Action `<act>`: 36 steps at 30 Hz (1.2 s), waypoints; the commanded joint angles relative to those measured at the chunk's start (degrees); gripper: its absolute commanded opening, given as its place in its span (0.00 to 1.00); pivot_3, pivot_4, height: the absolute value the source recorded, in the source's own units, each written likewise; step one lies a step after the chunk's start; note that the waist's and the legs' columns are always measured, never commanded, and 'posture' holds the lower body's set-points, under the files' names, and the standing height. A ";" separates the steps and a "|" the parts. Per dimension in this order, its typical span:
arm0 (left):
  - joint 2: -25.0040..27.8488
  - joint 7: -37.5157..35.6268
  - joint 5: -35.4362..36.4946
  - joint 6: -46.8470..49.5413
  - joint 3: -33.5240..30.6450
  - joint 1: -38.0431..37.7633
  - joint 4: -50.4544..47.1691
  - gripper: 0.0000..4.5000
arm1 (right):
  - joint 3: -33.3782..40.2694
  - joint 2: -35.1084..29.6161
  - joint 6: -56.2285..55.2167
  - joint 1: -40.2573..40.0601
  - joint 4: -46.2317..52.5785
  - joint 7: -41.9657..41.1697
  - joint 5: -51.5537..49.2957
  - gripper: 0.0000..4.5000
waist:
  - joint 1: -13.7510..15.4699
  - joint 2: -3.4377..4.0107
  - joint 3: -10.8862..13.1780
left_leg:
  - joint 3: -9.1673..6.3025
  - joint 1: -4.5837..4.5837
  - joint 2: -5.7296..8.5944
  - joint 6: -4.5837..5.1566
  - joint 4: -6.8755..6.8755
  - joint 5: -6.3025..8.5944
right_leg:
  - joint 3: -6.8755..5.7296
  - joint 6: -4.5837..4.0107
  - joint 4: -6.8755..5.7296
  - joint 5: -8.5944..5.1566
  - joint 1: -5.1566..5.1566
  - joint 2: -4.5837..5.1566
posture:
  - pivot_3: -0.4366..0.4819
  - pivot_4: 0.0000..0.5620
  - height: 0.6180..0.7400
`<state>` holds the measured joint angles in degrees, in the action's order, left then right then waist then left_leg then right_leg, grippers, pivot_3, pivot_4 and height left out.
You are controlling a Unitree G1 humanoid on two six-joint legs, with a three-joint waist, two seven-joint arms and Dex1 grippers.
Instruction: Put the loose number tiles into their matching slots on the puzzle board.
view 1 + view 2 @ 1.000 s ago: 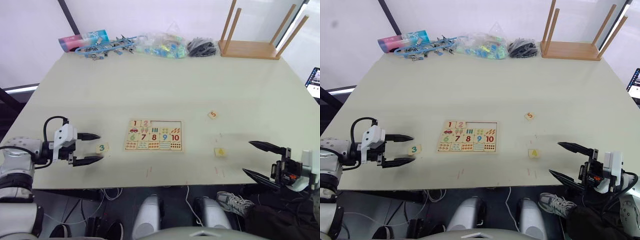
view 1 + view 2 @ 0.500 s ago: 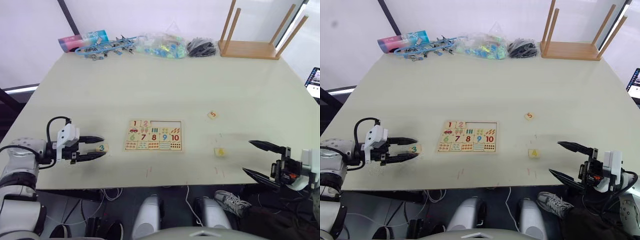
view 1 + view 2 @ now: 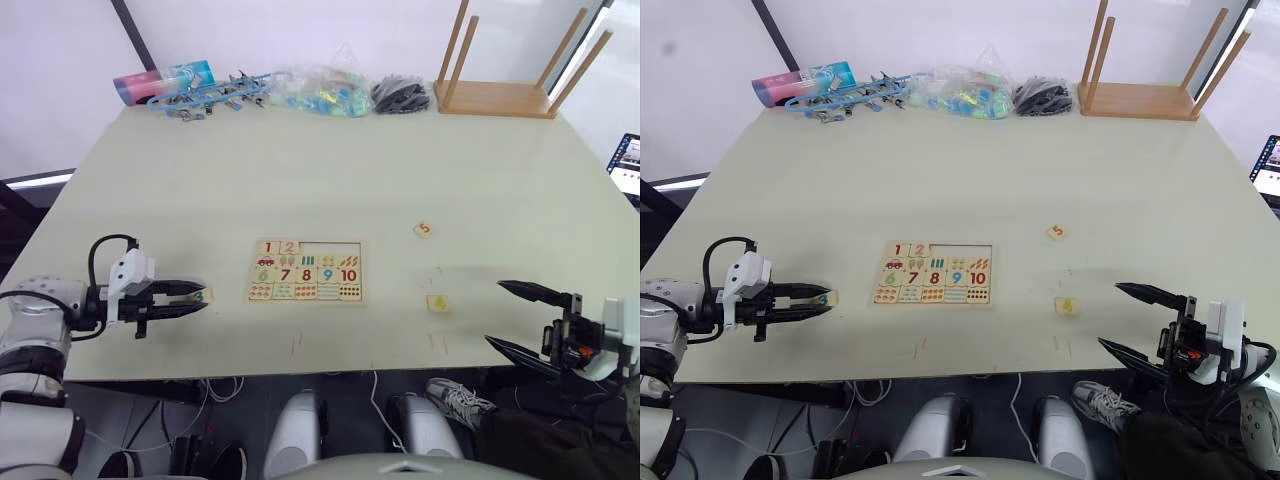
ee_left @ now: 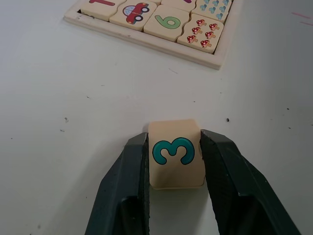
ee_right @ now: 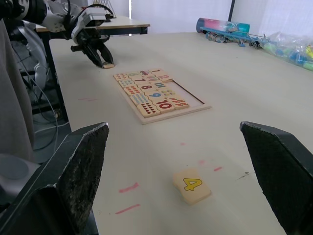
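Wooden puzzle board (image 3: pixel 306 271) with tiles 1 (image 3: pixel 269 247) and 2 (image 3: pixel 290 247) slotted.

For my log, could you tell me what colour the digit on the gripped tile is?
Teal green, clearest in the left wrist view: tile 3.

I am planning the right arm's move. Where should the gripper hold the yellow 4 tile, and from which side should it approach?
Grip the 4 tile across two opposite side edges, coming down from above. It lies flat on the table, face up, so only its thin edges offer purchase. Nothing stands close beside it. The right gripper is open and near it already.
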<state>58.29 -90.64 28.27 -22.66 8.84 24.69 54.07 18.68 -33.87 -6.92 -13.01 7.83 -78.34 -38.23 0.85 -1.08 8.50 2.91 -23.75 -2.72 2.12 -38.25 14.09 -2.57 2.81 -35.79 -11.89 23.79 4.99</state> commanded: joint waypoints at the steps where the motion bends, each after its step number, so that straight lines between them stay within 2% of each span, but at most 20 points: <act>1: 2.03 -1.86 1.53 2.96 0.23 2.61 -3.20 0.23 | 0.64 -0.15 -0.59 0.47 0.65 0.17 -0.63 1.00 | 0.22 -0.03 0.01 | 0.00 0.00 0.01 0.00 0.00 0.00 | -0.01 0.00 0.00 0.00 0.00 0.00 | 0.48 0.27 0.98; 7: 2.88 -1.86 2.49 7.97 2.74 7.55 -7.44 0.23 | 0.25 0.90 -0.68 0.53 0.87 0.83 -0.74 1.00 | 0.30 -0.06 0.01 | -0.03 -0.03 0.04 0.00 -0.05 0.00 | -0.03 0.00 -0.01 0.00 -0.04 -0.01 | 0.48 0.27 0.98; 12: 3.11 -1.86 2.19 13.12 9.52 17.30 -10.69 0.23 | 0.34 2.04 -1.33 0.73 0.74 1.65 -0.71 1.00 | 0.41 -0.15 0.05 | -0.02 -0.07 0.25 0.01 -0.08 -0.01 | -0.03 0.03 -0.04 -0.02 -0.11 -0.09 | 0.48 0.27 0.98; 17: 0.44 -1.86 0.97 15.25 15.99 25.90 -10.20 0.23 | 0.56 3.42 -1.95 0.46 1.30 3.26 -0.82 1.00 | 0.21 -0.15 0.05 | 0.00 -0.05 0.32 0.02 -0.09 -0.01 | 0.07 0.13 -0.06 -0.08 -0.11 -0.13 | 0.48 0.27 0.98; 27: -10.83 -1.86 -6.50 11.89 22.30 37.34 0.35 0.23 | 0.14 6.11 -2.87 -0.74 3.59 6.92 -0.16 1.00 | 0.11 -0.26 0.12 | 0.08 -0.07 0.39 0.03 -0.11 -0.02 | 0.17 0.16 -0.06 -0.10 -0.17 -0.23 | 0.48 0.27 0.98; 36: -21.16 -1.85 -18.78 8.40 20.67 43.57 10.07 0.23 | -0.20 7.38 -5.38 -2.03 3.81 9.06 1.41 1.00 | 0.17 -0.35 0.17 | 0.02 -0.12 0.44 0.03 -0.15 -0.02 | 0.28 0.16 -0.05 -0.10 -0.20 -0.31 | 0.48 0.27 0.98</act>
<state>37.72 -90.79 11.38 -13.12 31.36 66.54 63.05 17.97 -26.58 -10.85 -14.93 9.86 -69.67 -36.51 1.02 -1.43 8.67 2.92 -23.88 -2.28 2.15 -38.40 14.07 -2.28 2.93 -35.84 -11.97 23.58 4.68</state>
